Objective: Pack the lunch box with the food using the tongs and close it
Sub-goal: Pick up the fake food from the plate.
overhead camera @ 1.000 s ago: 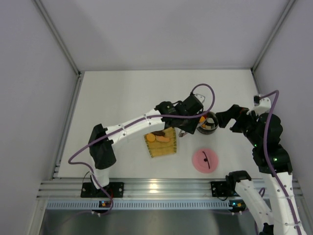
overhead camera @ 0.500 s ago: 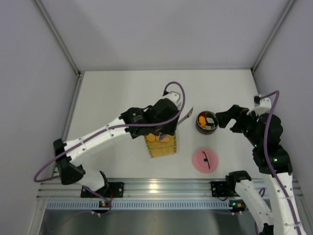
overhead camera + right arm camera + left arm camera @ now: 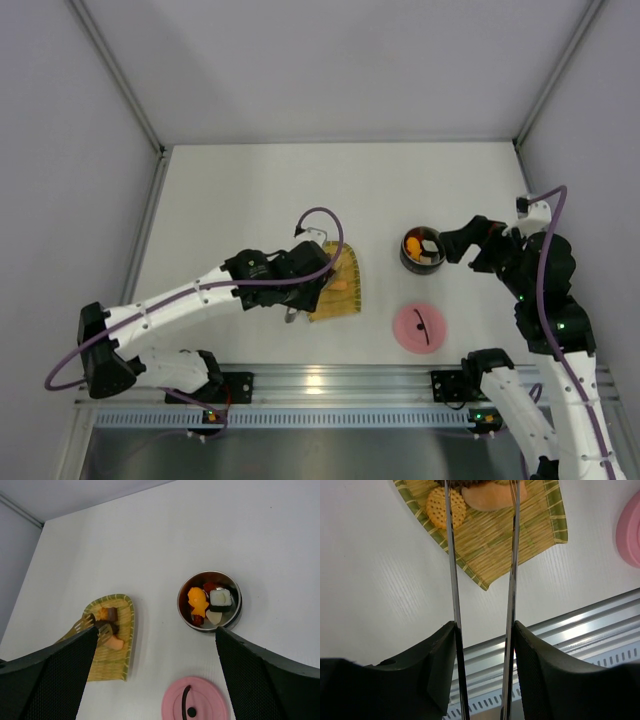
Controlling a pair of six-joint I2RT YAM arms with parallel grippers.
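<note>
Right wrist view shows lunch box (image 3: 181, 602) food (image 3: 198, 600), left wrist tongs (image 3: 451, 555)

Left arm (image 3: 200, 295) over yellow tray (image 3: 345, 302), steel pot (image 3: 422, 269) holding food (image 3: 412, 243) right of it, pink lid (image 3: 419, 327) apart

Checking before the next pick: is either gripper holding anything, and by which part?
The left gripper holds the tongs, clamped across both arms well back from the tips, which reach over the tray. The right gripper is open and holds nothing.
</note>
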